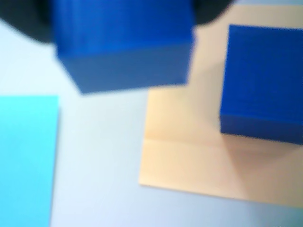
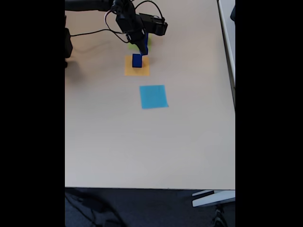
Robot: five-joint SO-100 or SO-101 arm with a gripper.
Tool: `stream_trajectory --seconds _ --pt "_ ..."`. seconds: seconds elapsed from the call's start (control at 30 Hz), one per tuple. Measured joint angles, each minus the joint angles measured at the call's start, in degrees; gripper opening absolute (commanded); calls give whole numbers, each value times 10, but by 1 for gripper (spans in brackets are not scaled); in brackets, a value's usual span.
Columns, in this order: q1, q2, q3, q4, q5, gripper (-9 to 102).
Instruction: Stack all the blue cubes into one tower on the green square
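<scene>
One blue cube [image 1: 124, 45] is seen raised clear of the table [image 2: 189, 142] at the top of the wrist view, evidently clamped by the gripper [image 2: 141, 43], though the fingers themselves are blurred. A second blue cube [image 2: 137, 60] rests on the orange square [image 2: 136, 70] near the table's far edge, with the green square [image 2: 148, 43] just beyond, largely hidden by the arm. The held cube is judged best carried level and centred over the green square before release.
</scene>
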Motion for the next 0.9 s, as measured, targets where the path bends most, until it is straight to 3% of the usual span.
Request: stream_trajectory --seconds 0.9 --pt "116 -183 -116 -67 -149 8"
